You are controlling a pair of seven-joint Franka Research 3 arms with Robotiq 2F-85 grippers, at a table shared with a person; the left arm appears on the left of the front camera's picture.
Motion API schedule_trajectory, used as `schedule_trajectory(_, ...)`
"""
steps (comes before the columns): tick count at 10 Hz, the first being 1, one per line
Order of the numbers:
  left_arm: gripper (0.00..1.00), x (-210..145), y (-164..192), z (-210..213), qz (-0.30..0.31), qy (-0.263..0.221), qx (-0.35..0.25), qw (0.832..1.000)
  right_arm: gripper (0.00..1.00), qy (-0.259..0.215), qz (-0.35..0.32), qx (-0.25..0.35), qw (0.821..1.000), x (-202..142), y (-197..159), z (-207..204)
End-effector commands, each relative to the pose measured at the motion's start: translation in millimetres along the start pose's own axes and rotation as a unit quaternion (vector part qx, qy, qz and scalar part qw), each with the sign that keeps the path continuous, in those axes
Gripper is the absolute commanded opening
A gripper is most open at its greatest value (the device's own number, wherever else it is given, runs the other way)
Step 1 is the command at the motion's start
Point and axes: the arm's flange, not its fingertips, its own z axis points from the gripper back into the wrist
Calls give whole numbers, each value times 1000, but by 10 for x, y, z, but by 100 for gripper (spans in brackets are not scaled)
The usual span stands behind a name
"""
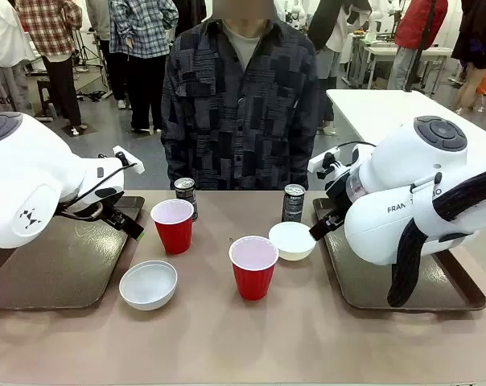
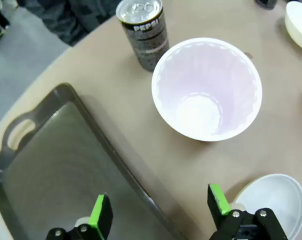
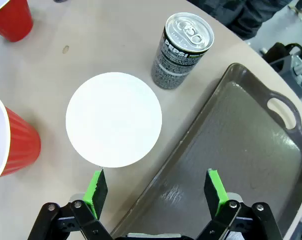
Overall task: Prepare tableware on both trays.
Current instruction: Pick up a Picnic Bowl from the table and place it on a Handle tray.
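Two dark brown trays (image 1: 58,269) (image 1: 404,277) lie at the table's left and right ends, with nothing on them. Between them stand two red cups (image 1: 172,227) (image 1: 253,269), two white bowls (image 1: 148,285) (image 1: 292,240) and two dark cans (image 1: 185,193) (image 1: 294,203). My left gripper (image 1: 124,223) (image 2: 160,212) hovers open over the left tray's (image 2: 56,175) inner rim, with a cup (image 2: 207,90), a can (image 2: 142,30) and a bowl (image 2: 271,205) just beyond. My right gripper (image 1: 323,227) (image 3: 156,192) hangs open over the right tray's (image 3: 241,150) inner rim beside a bowl (image 3: 113,120) and a can (image 3: 183,47).
A person in a dark patterned shirt (image 1: 239,104) stands at the far edge, hands out of sight. Bare tabletop (image 1: 243,338) runs along the near edge. A red cup (image 3: 11,142) stands left of the bowl in the right wrist view.
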Motion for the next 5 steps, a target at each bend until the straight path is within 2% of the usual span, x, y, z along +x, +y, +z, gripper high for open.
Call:
schedule_trajectory(1,100,0,-1,0,0,0,0,1000,100,0,0,0,1000,0,0,0)
schedule_trajectory(5,100,0,-1,0,0,0,0,1000,100,0,0,0,1000,0,0,0)
